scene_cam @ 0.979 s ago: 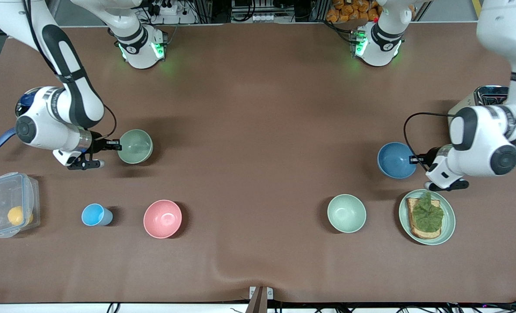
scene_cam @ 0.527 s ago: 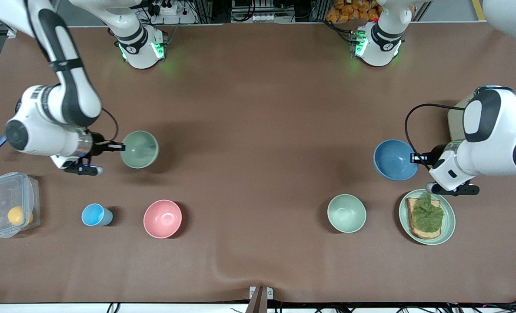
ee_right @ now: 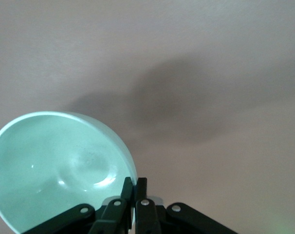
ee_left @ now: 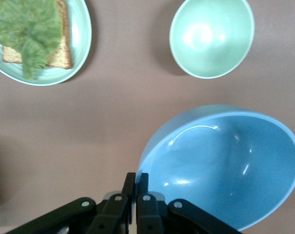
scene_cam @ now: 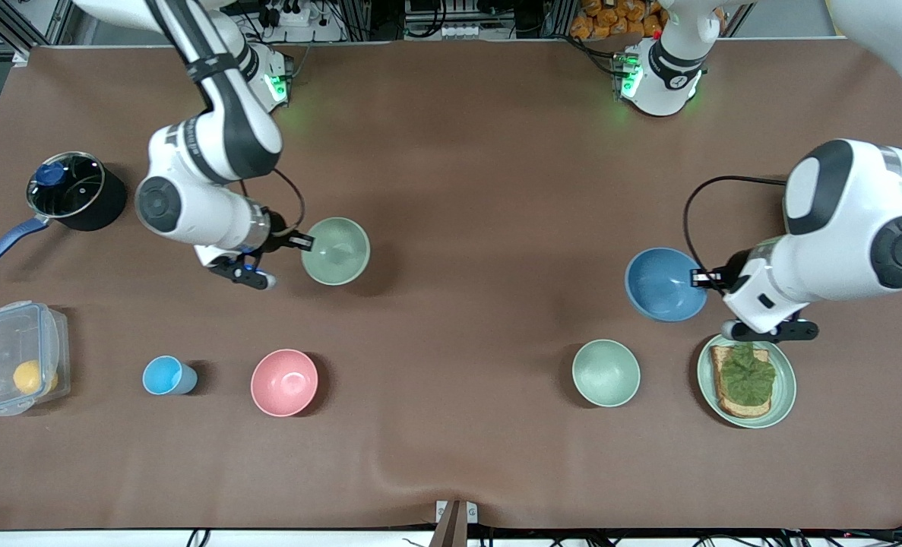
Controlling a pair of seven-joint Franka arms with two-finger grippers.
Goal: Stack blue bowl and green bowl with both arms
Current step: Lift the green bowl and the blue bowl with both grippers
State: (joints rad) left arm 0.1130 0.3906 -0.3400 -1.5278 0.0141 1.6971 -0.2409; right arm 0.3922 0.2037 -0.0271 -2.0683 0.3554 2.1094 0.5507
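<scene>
My left gripper point(scene_cam: 700, 278) is shut on the rim of the blue bowl point(scene_cam: 665, 284) and holds it up over the table near the plate of toast; in the left wrist view the gripper point(ee_left: 136, 183) pinches the bowl's point(ee_left: 225, 165) rim. My right gripper point(scene_cam: 304, 242) is shut on the rim of the green bowl point(scene_cam: 336, 251) and holds it above the table toward the middle; in the right wrist view the gripper point(ee_right: 134, 187) pinches the bowl's point(ee_right: 55, 165) rim.
A paler mint-green bowl point(scene_cam: 606, 372) and a pale green plate with toast and lettuce point(scene_cam: 747, 378) lie near the left arm's end. A pink bowl point(scene_cam: 284, 382), a light-blue cup point(scene_cam: 165, 375), a lidded plastic box point(scene_cam: 16, 356) and a black pot point(scene_cam: 71, 190) are toward the right arm's end.
The right gripper has carried the green bowl toward the table's middle, uncovering the pot. The left gripper has moved the blue bowl a little toward the middle too.
</scene>
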